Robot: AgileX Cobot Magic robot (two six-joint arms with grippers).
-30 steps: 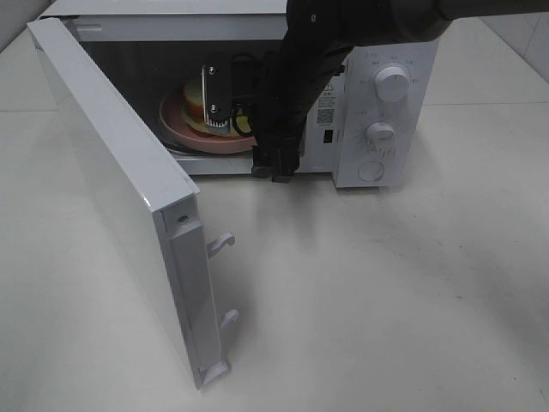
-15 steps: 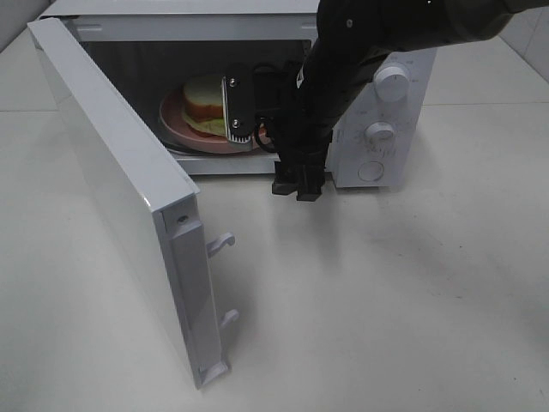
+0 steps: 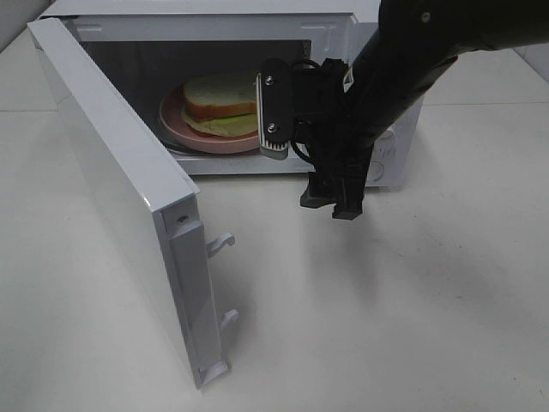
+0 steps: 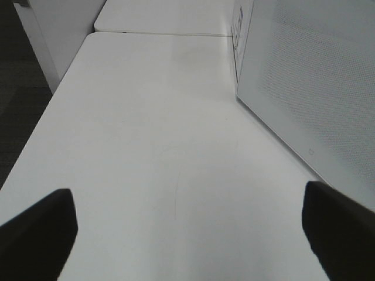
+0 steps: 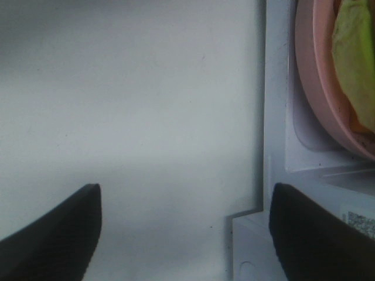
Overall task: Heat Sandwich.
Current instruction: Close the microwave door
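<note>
The sandwich (image 3: 219, 103), white bread over a pale yellow-green layer, lies on a round pink plate (image 3: 206, 144) inside the open white microwave (image 3: 197, 26). My right gripper (image 3: 333, 204) hangs open and empty just outside the cavity's front right corner, in front of the control panel. The right wrist view looks between its open jaws (image 5: 184, 199) at bare table, with the plate's rim (image 5: 316, 76) and the sandwich's green edge (image 5: 354, 52) off to one side. In the left wrist view my left gripper (image 4: 187, 196) stands wide open over bare table, holding nothing.
The microwave door (image 3: 111, 189) is swung wide open, reaching toward the table's front left, with its latch hooks (image 3: 221, 243) sticking out. The same door's perforated panel (image 4: 310, 88) stands close beside my left gripper. My right arm hides most of the control panel.
My right arm has drawn back out of the microwave cavity, moving right and toward the front. The sandwich and plate, partly hidden before, now show more fully.
</note>
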